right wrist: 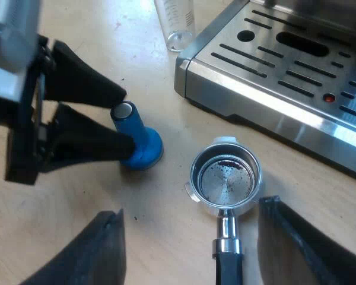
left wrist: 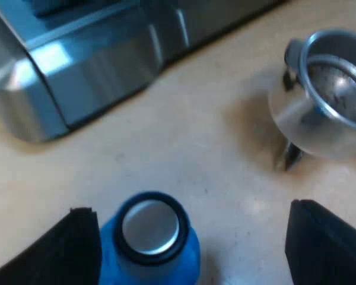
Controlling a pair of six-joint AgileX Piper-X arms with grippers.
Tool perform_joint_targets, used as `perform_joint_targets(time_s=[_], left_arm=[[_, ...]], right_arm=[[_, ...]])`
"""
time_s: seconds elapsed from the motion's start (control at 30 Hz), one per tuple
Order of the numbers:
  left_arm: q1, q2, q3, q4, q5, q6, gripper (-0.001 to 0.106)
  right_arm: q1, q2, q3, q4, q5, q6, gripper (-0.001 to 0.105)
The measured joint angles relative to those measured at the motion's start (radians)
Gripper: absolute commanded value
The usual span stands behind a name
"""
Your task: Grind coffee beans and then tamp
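As things stand: grinding looks not yet begun. The holder (right wrist: 225,178) lies loose on the tabletop (right wrist: 77,190), its basket bare but for a few dark specks.
Holder: beside the machine (right wrist: 285,77), close to the corner of its slotted tray, with the dark handle (right wrist: 228,264) pointing away from the machine.
Tamper: the blue tamper (left wrist: 149,234) stands upright, silvery end up, near the holder but not touching it. No tabletop edge is in sight to place it by.
Left gripper: the left gripper (left wrist: 190,208) is spread wide around the tamper, one finger (left wrist: 71,249) touching or almost touching it and the other well apart — nothing is clamped.
Right gripper: the right gripper (right wrist: 191,208) hangs wide over the holder with the handle between its fingers, gripping nothing.
Glass: a measuring glass (right wrist: 177,24) stands near the machine's corner.
Step in hand: most likely taking up the holder and the tamper.
Doing it well: centre the tamper between the left fingers before closing, or the nearer finger will shove or tip it. Take the handle square — and keep the basket level on its way to the machine.
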Motion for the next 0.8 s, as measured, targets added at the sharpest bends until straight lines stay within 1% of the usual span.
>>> perform_joint_targets(time_s=[0.13, 0.3, 0.37, 0.43, 0.47, 0.5, 0.53, 0.63, 0.7, 0.8], left_arm=[[-0.001, 0.090, 0.000, -0.058, -0.018, 0.000, 0.066], [-0.001, 0.130, 0.000, -0.134, -0.052, 0.000, 0.065], [-0.001, 0.136, -0.002, -0.146, -0.053, 0.000, 0.059], [-0.001, 0.143, -0.002, -0.149, -0.053, 0.000, 0.043], [-0.001, 0.145, -0.002, -0.149, -0.053, 0.000, 0.038], [-0.001, 0.146, -0.002, -0.149, -0.053, 0.000, 0.030], [-0.001, 0.145, -0.002, -0.149, -0.053, 0.000, 0.024], [-0.001, 0.145, -0.002, -0.153, -0.053, -0.004, 0.013], [-0.001, 0.140, -0.002, -0.147, -0.054, -0.006, 0.010], [-0.001, 0.106, -0.002, -0.109, -0.042, -0.007, 0.010]], right_arm=[[0.000, 0.000, 0.000, 0.000, 0.004, 0.000, 0.052], [0.000, 0.000, 0.000, 0.000, 0.004, 0.000, 0.052], [0.000, 0.000, 0.000, 0.000, 0.004, 0.000, 0.052], [0.000, 0.000, 0.000, 0.000, 0.004, 0.000, 0.052], [0.000, 0.000, 0.000, 0.000, 0.004, 0.000, 0.052], [0.000, 0.000, 0.000, 0.000, 0.004, 0.000, 0.052], [0.000, 0.000, 0.000, 0.000, 0.004, 0.000, 0.052], [0.000, 0.000, 0.000, 0.005, 0.004, 0.000, 0.052], [0.000, 0.000, 0.000, 0.013, 0.005, 0.000, 0.052], [0.000, 0.000, 0.000, 0.015, 0.005, 0.000, 0.052]])
